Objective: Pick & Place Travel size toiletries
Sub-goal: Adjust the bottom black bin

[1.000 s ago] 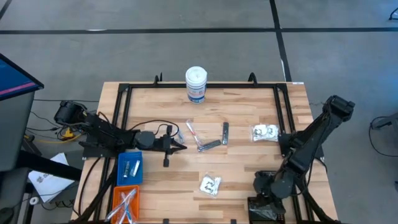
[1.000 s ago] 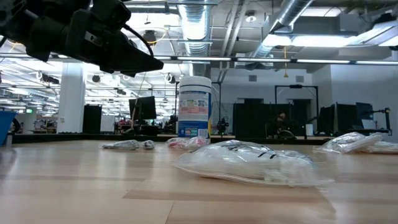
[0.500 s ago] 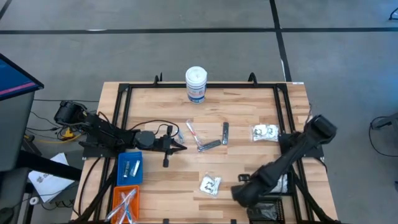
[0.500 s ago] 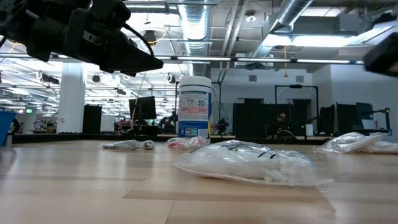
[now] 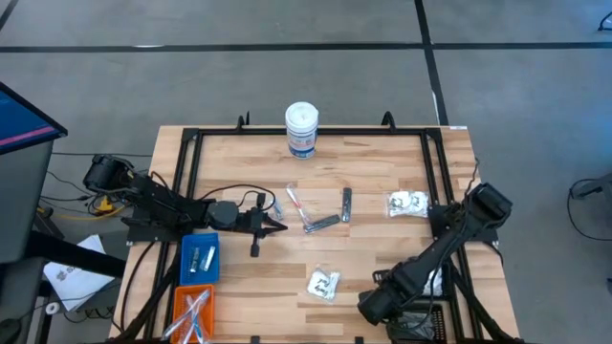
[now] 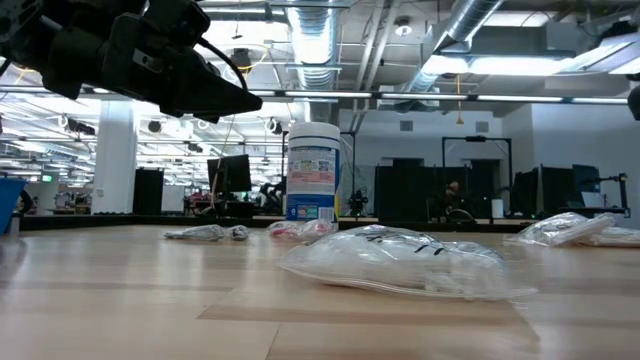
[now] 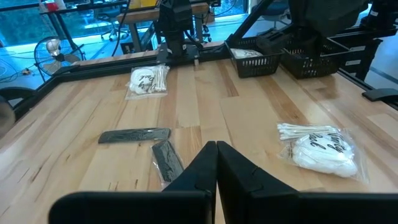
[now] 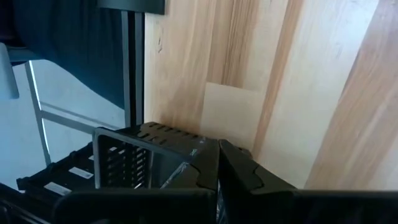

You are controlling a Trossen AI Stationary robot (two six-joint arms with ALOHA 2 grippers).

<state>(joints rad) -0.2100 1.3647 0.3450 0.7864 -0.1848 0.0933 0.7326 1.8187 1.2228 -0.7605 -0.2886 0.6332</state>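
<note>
Travel size toiletries lie loose on the wooden table: a clear packet [image 5: 323,284] near the front, another packet [image 5: 407,203] at the right, two slim black pieces [image 5: 346,204] [image 5: 320,224] and a white-and-red stick [image 5: 296,203] in the middle. My left gripper [image 5: 277,225] hovers shut, left of the stick, clear of the table. My right gripper [image 5: 371,306] is shut and points steeply down at the table's near edge, beside the black bin [image 8: 124,163]. It holds nothing.
A tall white canister [image 5: 301,129] stands at the far edge. A blue bin [image 5: 199,260] and an orange bin [image 5: 191,311] sit at the near left, and the black bin [image 5: 416,323] at the near right. A black frame rail [image 5: 186,182] borders the tabletop.
My right gripper has come lower and tipped to point more steeply down. My left arm has kept still.
</note>
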